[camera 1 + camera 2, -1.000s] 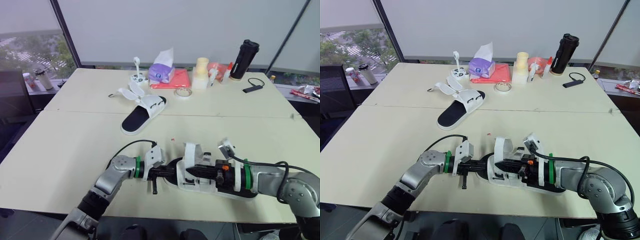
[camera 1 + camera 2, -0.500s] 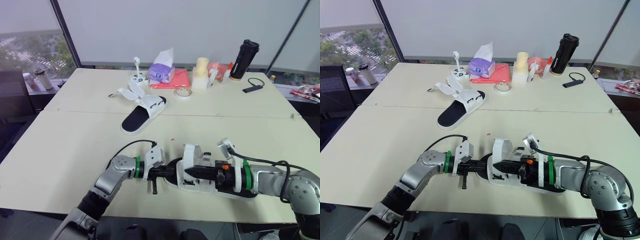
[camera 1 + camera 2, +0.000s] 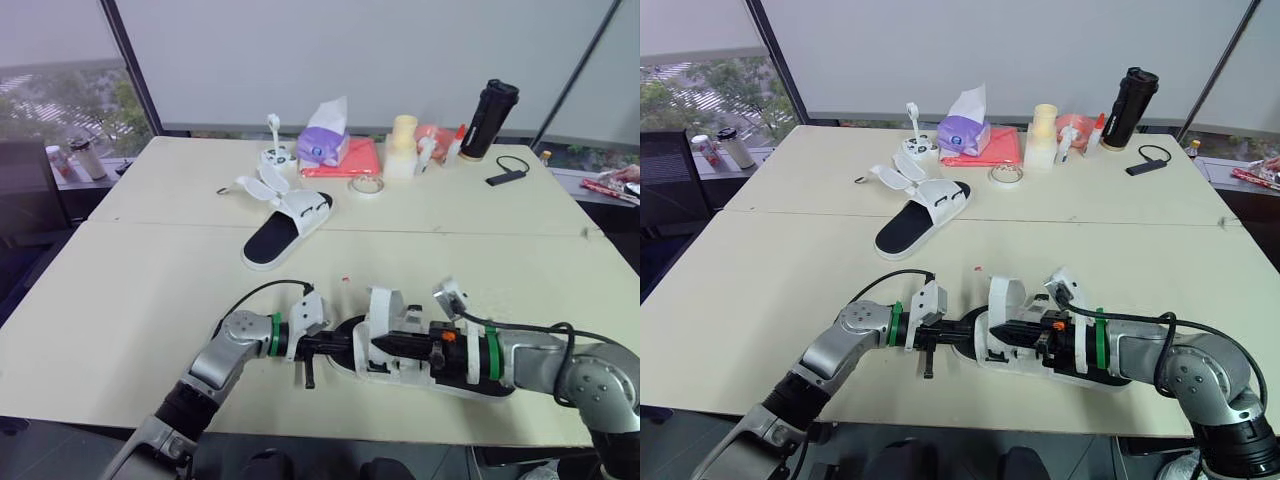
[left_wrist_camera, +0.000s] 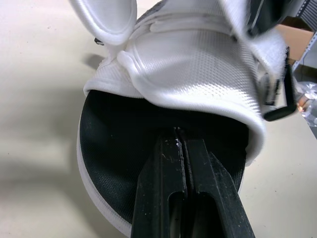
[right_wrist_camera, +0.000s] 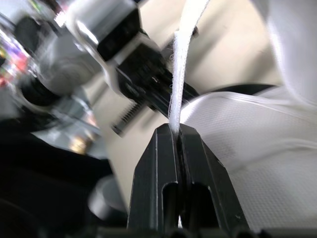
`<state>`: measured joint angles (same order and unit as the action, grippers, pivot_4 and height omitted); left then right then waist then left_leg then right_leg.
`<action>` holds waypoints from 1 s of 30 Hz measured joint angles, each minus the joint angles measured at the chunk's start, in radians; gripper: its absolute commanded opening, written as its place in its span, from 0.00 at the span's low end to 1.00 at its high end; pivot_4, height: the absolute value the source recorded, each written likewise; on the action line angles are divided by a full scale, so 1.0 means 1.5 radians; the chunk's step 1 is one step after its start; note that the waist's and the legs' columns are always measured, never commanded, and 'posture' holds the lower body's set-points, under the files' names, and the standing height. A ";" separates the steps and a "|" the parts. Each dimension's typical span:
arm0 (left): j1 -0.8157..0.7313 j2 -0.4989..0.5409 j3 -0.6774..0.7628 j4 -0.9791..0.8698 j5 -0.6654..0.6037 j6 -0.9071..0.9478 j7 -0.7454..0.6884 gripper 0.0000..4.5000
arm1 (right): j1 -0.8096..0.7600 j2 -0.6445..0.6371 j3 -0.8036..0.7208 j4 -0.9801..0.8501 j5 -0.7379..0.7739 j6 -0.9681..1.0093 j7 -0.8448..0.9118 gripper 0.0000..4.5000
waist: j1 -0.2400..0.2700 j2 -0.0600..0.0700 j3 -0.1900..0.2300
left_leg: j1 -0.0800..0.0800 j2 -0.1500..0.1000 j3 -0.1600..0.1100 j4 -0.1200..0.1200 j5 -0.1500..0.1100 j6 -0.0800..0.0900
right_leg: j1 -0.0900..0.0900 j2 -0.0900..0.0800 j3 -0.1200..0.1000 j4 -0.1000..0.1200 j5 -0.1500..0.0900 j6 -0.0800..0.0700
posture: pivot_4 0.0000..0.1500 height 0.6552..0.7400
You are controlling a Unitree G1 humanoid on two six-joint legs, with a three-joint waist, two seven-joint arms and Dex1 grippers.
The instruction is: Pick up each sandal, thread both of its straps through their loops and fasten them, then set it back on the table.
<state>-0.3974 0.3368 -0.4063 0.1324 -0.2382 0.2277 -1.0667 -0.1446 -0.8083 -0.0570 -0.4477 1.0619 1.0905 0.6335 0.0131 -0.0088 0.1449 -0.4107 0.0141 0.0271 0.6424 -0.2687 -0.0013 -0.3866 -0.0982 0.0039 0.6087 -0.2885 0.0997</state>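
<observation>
You have the near sandal (image 3: 400, 355) lying at the near edge of the counter (image 3: 130, 300), between your two arms. The far sandal (image 3: 285, 225) sits well apart toward the far left, with its straps flung open.

Your right pincer (image 5: 176, 131) is clamped on a white strap (image 5: 182, 59) of the near sandal, and the strap stands up out of a very thin pinch. Your left pincer (image 4: 178, 133) has its fingers pressed together, with the tips on the black footbed (image 4: 114, 148) just under the mouth of the white upper (image 4: 193, 69). I cannot tell whether it grips anything there, so I judge it to be only pinning the shoe.

Here is what could go wrong:
- The strap may slide out of the right pincer if you pull along it, because only its edge is caught.
- Any tug on the strap may turn or drag the sandal, since the left tips seem to rest on it rather than clamp it.
- A push toward you could send the shoe off the near edge.
- The pincers work very close together, so a sideways sweep could knock one against the other.
- The place where the strap must pass through is hard to make out, so aim slowly.
</observation>
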 measured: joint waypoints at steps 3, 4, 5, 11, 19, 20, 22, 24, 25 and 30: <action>0.000 -0.001 -0.001 0.000 0.000 0.000 0.000 0.00 | 0.003 -0.024 0.027 -0.020 -0.047 -0.032 0.029 0.01 | 0.000 0.000 0.000 | 0.000 0.000 0.000 0.000 0.000 0.000 | 0.000 0.000 0.000 -0.001 0.000 0.000 | 1.00 1.00; 0.000 -0.001 -0.001 0.000 0.000 0.000 0.000 0.00 | 0.002 -0.030 0.036 -0.025 -0.062 -0.042 0.036 0.01 | 0.000 0.000 -0.001 | 0.000 0.000 0.000 -0.001 0.000 0.000 | 0.000 0.000 0.000 -0.002 0.000 0.000 | 1.00 1.00; 0.001 -0.001 -0.001 0.000 0.000 0.000 0.000 0.00 | 0.002 -0.035 0.043 -0.029 -0.076 -0.052 0.044 0.01 | 0.000 -0.001 -0.001 | 0.000 0.000 0.000 -0.001 0.000 0.000 | 0.001 0.000 0.000 -0.003 0.000 0.000 | 1.00 1.00; 0.004 -0.001 -0.006 0.000 0.000 0.000 -0.001 0.00 | 0.010 -0.051 0.067 -0.047 -0.131 -0.095 0.081 0.01 | 0.001 -0.003 -0.006 | 0.000 0.000 0.000 -0.006 0.000 0.000 | 0.002 -0.001 -0.003 -0.009 0.001 -0.002 | 1.00 1.00; 0.004 -0.001 -0.005 0.000 0.000 0.000 -0.001 0.00 | 0.021 -0.046 0.056 -0.067 -0.121 -0.095 0.107 0.63 | 0.001 -0.003 -0.006 | 0.001 0.000 0.000 -0.006 0.000 0.000 | 0.003 -0.001 -0.003 -0.009 0.001 -0.002 | 1.00 1.00; 0.004 -0.001 -0.005 0.000 0.000 0.000 -0.001 0.00 | 0.024 -0.039 0.049 -0.066 -0.113 -0.092 0.105 0.75 | 0.001 -0.003 -0.006 | 0.001 0.000 0.000 -0.006 0.000 0.000 | 0.003 -0.001 -0.003 -0.009 0.001 -0.002 | 1.00 1.00; 0.003 -0.001 -0.005 0.000 0.000 0.000 0.000 0.00 | 0.032 -0.021 0.029 -0.066 -0.093 -0.084 0.094 0.98 | 0.000 -0.003 -0.006 | 0.001 0.000 0.000 -0.006 0.000 0.000 | 0.003 -0.001 -0.003 -0.009 0.001 -0.002 | 1.00 1.00; 0.004 -0.001 -0.005 0.000 0.000 0.000 0.001 0.00 | 0.041 -0.008 -0.010 -0.065 -0.054 -0.066 0.075 0.99 | 0.001 -0.003 -0.006 | 0.001 0.000 0.000 -0.006 0.000 0.000 | 0.003 -0.001 -0.003 -0.009 0.001 -0.002 | 1.00 1.00; 0.004 -0.001 -0.006 0.000 0.000 0.000 0.001 0.00 | 0.045 -0.005 -0.039 -0.063 -0.029 -0.057 0.063 0.99 | 0.001 -0.003 -0.006 | 0.001 0.000 0.000 -0.006 0.000 0.000 | 0.003 -0.001 -0.003 -0.009 0.001 -0.002 | 1.00 1.00; 0.012 0.003 -0.004 -0.011 -0.001 0.000 0.000 0.00 | 0.156 -0.046 -0.234 -0.067 0.132 -0.002 0.030 0.99 | 0.002 -0.003 -0.006 | 0.001 0.000 0.001 -0.008 0.000 0.000 | 0.005 -0.002 -0.004 -0.009 0.001 -0.002 | 1.00 1.00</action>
<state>-0.3801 0.3409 -0.4127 0.1151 -0.2403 0.2281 -1.0670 0.0888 -0.8766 -0.4084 -0.5478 1.2597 1.0882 0.6788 0.0154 -0.0128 0.1359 -0.4091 0.0141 0.0288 0.6300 -0.2685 -0.0010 -0.3790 -0.1012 -0.0024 0.5949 -0.2866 0.0970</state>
